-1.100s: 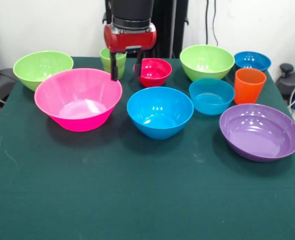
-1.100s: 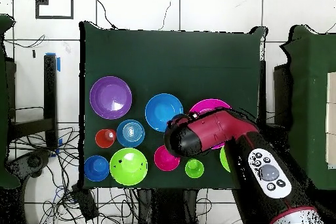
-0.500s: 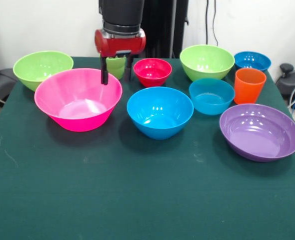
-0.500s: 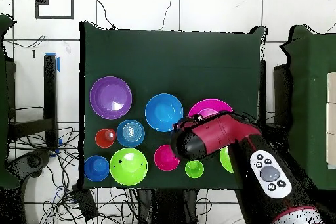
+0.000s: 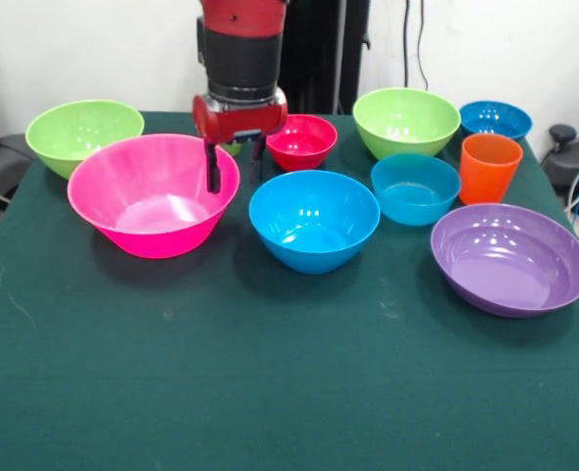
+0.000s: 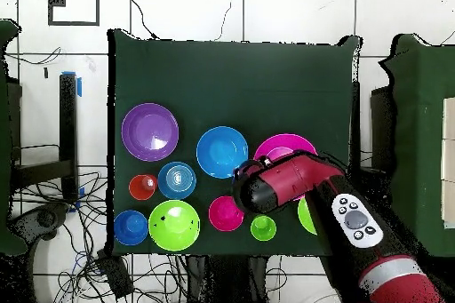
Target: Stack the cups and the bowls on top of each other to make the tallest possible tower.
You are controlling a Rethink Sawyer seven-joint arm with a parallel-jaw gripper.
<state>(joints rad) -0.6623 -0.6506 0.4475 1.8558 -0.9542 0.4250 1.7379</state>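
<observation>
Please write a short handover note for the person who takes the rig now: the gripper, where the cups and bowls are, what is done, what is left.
Gripper: open, empty, hanging at the right rim of the large pink bowl.
Every piece stands apart on the green table. Front view, far row: green bowl, green cup mostly hidden behind the gripper, red bowl, green bowl, dark blue bowl.
Nearer: blue bowl, smaller blue bowl, orange cup, purple bowl.
Done: nothing stacked.
Left: the whole tower.
</observation>
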